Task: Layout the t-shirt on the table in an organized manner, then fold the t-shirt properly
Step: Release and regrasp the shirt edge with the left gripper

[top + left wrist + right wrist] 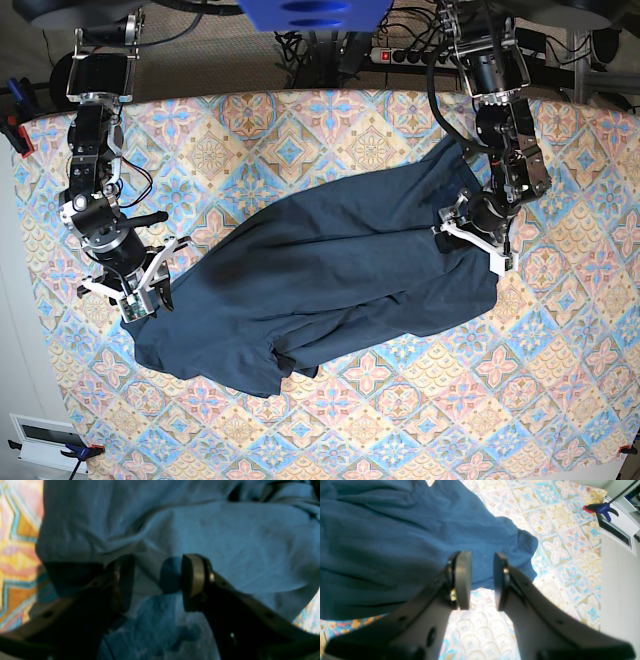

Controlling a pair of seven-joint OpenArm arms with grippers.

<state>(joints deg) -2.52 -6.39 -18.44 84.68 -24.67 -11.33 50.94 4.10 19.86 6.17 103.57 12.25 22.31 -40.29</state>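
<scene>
The dark navy t-shirt (330, 270) lies crumpled in a diagonal band across the patterned table (300, 130). At the shirt's right end my left gripper (470, 238) is low over the cloth. In the left wrist view the left gripper (157, 565) is open, its fingers spread over wrinkled t-shirt (225, 542) fabric, with a strip of table (17, 555) at the left. My right gripper (140, 300) is at the shirt's lower-left corner. In the right wrist view the right gripper (482, 560) is open above the edge of the t-shirt (382, 542), and the table (557, 550) shows through the gap.
A blue and red clamp (602, 508) grips the tablecloth edge beside a white panel (617, 580). Another clamp (15, 130) sits on the table's left edge. Cables and a power strip (400, 55) run behind the table's far edge.
</scene>
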